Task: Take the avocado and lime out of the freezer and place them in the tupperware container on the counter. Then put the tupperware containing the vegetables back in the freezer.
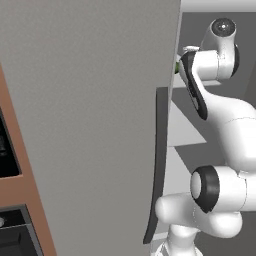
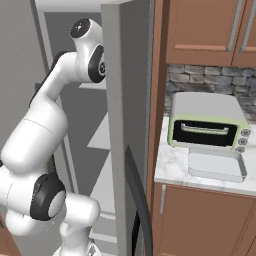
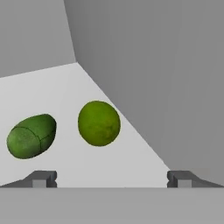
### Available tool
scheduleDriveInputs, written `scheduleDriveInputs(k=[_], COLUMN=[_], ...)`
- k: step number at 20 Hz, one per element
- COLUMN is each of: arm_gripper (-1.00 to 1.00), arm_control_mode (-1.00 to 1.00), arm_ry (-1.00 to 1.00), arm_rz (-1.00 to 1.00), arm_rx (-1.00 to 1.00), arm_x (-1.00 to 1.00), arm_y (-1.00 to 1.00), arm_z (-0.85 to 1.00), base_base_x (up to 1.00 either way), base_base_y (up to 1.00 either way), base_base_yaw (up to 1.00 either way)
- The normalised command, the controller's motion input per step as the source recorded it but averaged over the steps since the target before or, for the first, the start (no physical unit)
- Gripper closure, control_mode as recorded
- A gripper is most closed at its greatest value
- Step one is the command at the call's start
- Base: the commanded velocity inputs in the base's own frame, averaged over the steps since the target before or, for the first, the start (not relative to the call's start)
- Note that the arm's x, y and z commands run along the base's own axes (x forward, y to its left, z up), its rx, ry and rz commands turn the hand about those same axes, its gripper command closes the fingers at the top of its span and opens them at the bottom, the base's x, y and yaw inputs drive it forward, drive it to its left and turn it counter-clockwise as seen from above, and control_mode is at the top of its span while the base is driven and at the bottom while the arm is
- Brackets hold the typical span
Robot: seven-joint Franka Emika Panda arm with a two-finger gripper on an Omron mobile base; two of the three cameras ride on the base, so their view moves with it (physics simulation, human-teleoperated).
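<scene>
Gripper point(image 3: 112, 179) spread wide, holding nothing, hovering over a white freezer shelf point(image 3: 65, 87). Lime point(image 3: 99, 123) just ahead between the fingertips, avocado point(image 3: 31, 136) beside it, apart. Freezer point(image 2: 117, 100) door swung open. Tupperware container point(image 2: 217, 164) on the worktop point(image 2: 170, 167), before the toaster oven point(image 2: 207, 122).
</scene>
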Motion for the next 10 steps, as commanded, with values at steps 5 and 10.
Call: scheduleDriveInputs(k=[5, 10], arm_gripper=[-1.0, -1.0], arm_control_mode=[-1.0, -1.0], arm_ry=[0.0, 0.0], arm_rz=[-0.03, 0.0], arm_rx=[0.0, 0.0], arm_x=[0.25, 0.29], arm_y=[-0.12, -0.08], arm_z=[-0.18, -0.16], base_base_x=[0.0, 0.0], base_base_y=[0.0, 0.0], base_base_yaw=[0.0, 0.0])
